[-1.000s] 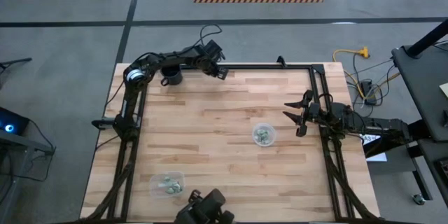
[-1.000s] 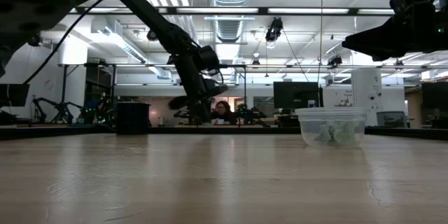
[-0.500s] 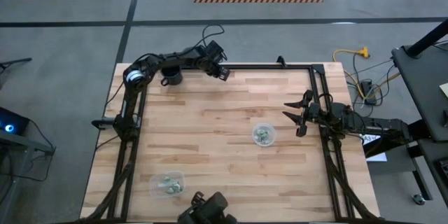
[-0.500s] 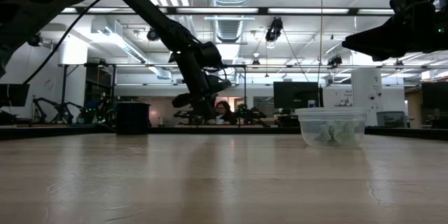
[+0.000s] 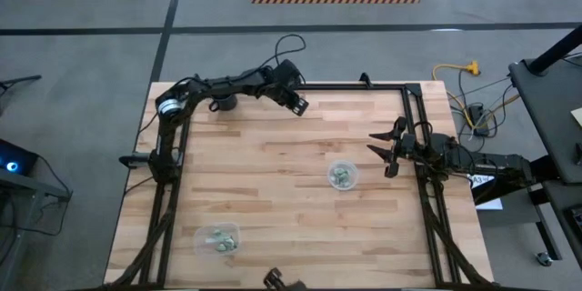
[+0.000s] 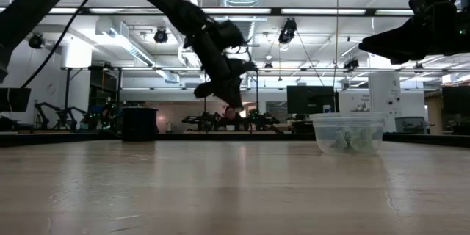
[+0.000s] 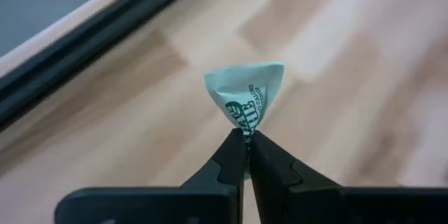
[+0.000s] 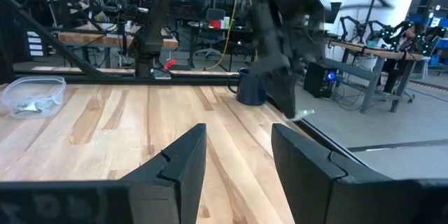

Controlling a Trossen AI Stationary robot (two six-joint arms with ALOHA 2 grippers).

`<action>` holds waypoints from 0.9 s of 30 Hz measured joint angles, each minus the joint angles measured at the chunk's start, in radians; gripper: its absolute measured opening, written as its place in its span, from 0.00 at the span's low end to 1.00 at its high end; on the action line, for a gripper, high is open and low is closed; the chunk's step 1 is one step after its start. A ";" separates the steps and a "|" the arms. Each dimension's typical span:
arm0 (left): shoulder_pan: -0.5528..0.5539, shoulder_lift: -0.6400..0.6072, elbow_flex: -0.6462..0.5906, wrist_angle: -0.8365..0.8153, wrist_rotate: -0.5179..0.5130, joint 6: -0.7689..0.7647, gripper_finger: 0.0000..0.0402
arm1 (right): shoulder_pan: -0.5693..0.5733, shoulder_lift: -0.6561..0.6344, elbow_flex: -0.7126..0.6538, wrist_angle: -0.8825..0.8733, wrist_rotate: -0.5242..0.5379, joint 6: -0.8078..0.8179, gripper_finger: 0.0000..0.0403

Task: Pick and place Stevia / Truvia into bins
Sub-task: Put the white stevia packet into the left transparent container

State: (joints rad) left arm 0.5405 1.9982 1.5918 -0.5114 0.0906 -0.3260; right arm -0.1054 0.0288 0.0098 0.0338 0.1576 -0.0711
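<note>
Pale butcher-block bench (image 5: 273, 177) in a workshop with grey floor; planks are smooth, faintly glossy, framed by black rails. Left claw (image 7: 246, 138), raised above the bench well to the right of the black mug (image 5: 223, 103) at the far edge, is pinched fully together on one corner of a sweetener packet (image 7: 246, 94): thin white-and-green printed paper, creased into a limp fan. The packet is judged nearly weightless, soft and tear-prone; an edge or corner pinch suits it, since the granule-filled middle would shift. Round clear bowl (image 5: 343, 175), well apart from the mug toward mid-bench, and rounded clear tub (image 5: 217, 238), at the near edge, are thin, rigid plastic and already contain packets. Right claw (image 5: 389, 150), beside the bowl, waits half-spread and empty.
</note>
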 joint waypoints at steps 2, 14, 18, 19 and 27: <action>-0.036 -0.029 -0.008 0.005 -0.013 0.000 0.00 | 0.000 0.001 0.000 0.000 0.000 0.000 0.38; -0.258 -0.144 -0.098 0.032 -0.233 -0.036 0.00 | 0.000 0.005 0.000 0.000 0.000 0.000 0.38; -0.316 -0.147 -0.134 0.039 -0.289 -0.083 0.00 | 0.000 0.005 0.000 0.000 0.000 0.000 0.38; -0.331 -0.147 -0.145 0.040 -0.300 -0.094 0.00 | 0.000 0.005 0.000 0.000 0.000 0.000 0.38; -0.472 -0.157 -0.241 0.096 -0.371 -0.202 0.00 | 0.000 0.006 0.000 0.000 0.000 0.000 0.38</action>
State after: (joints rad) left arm 0.0681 1.8408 1.3504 -0.4155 -0.2801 -0.5278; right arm -0.1051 0.0345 0.0101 0.0338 0.1577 -0.0713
